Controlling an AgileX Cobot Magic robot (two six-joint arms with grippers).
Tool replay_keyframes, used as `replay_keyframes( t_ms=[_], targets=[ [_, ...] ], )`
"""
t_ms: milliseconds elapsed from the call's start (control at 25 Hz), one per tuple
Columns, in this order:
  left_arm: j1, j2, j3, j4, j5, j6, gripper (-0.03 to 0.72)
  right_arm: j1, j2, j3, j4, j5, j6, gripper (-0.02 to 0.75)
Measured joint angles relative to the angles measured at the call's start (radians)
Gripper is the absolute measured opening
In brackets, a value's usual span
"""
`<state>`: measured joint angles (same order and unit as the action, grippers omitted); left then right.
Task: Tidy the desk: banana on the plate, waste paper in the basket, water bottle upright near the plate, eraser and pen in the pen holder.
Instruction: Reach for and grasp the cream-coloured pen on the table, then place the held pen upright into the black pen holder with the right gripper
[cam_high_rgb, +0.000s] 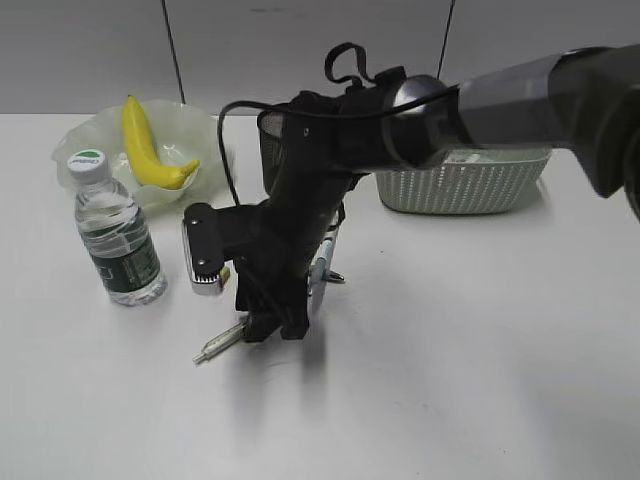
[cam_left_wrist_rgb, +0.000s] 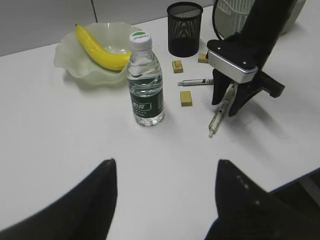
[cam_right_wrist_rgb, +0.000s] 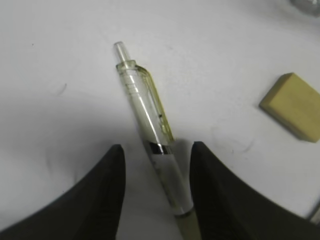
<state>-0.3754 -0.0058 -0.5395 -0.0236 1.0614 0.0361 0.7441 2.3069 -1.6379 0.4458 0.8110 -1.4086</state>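
Your right tool (cam_right_wrist_rgb: 155, 195) is down at the worktop (cam_high_rgb: 480, 350) with its two dark fingers (cam_right_wrist_rgb: 97, 200) astride a clear pen (cam_right_wrist_rgb: 150, 135). The pen lies flat between them with a gap on each side, so the fingers stand apart and grip nothing. The pen's clicker end points away from the wrist. A tan eraser (cam_right_wrist_rgb: 292, 105) lies just to one side of it, apart from the fingers.

Your left tool (cam_left_wrist_rgb: 165, 200) hangs back above bare worktop, its fingers spread wide and empty.

From the left wrist view, you can see three small tan erasers beside the right arm, one of them (cam_left_wrist_rgb: 186, 98) between the bottle and the pen. A second pen (cam_left_wrist_rgb: 196, 82) lies behind the tool. The black mesh pen holder (cam_left_wrist_rgb: 184, 28) stands upright beyond them. The water bottle (cam_high_rgb: 116, 230) stands upright, capped, just in front of the plate (cam_high_rgb: 75, 145). The banana (cam_high_rgb: 148, 148) rests in the plate, leaning up against its rim. The green basket (cam_high_rgb: 470, 185) sits at the back right, partly hidden by your right arm; you cannot tell what is in it.
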Motion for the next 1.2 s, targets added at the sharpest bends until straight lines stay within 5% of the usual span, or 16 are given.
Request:
replay_keyframes(
  t_ms=[320,520,800,1200],
  targets=[
    [0.0,0.0,0.0,0.0,0.0,0.0,0.461,0.0,0.047,-0.049,-0.027,0.002,0.006,0.281],
    [0.0,0.0,0.0,0.0,0.0,0.0,0.461,0.002,0.048,-0.057,-0.064,0.022,0.028,0.107],
    [0.0,0.0,0.0,0.0,0.0,0.0,0.461,0.002,-0.012,-0.049,-0.047,0.062,0.036,0.11],
    [0.0,0.0,0.0,0.0,0.0,0.0,0.455,0.002,-0.22,-0.049,0.149,0.108,0.037,0.109]
  ],
)
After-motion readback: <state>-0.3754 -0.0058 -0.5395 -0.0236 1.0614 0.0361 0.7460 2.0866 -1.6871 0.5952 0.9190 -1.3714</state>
